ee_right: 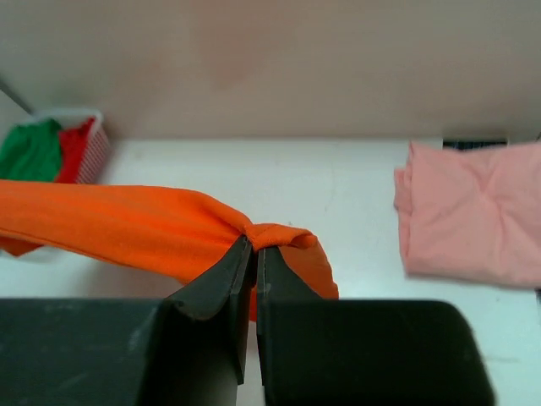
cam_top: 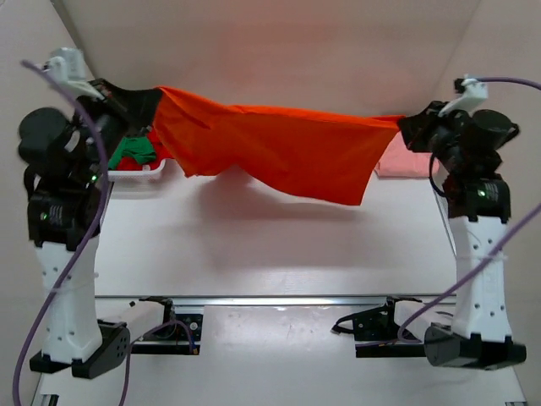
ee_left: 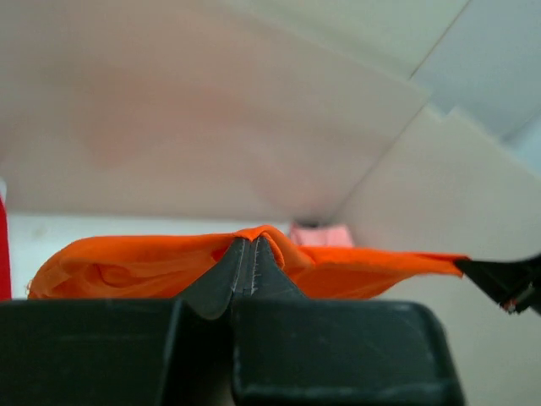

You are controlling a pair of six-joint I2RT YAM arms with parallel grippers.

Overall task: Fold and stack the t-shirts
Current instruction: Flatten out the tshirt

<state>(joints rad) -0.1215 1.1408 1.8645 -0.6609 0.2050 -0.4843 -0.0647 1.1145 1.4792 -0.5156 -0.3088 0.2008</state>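
Note:
The bright orange t-shirt hangs stretched in the air between my two grippers, sagging in the middle above the table. My left gripper is shut on its left edge; the left wrist view shows the cloth pinched at my closed left gripper. My right gripper is shut on its right edge; the right wrist view shows the cloth bunched over my closed right gripper. A folded pale pink t-shirt lies on the table at the right. The green t-shirt and red t-shirt lie in the basket.
The white plastic basket stands at the back left, under my left gripper, and shows far left in the right wrist view. The white table spreads below the hanging shirt. Walls close the back and both sides.

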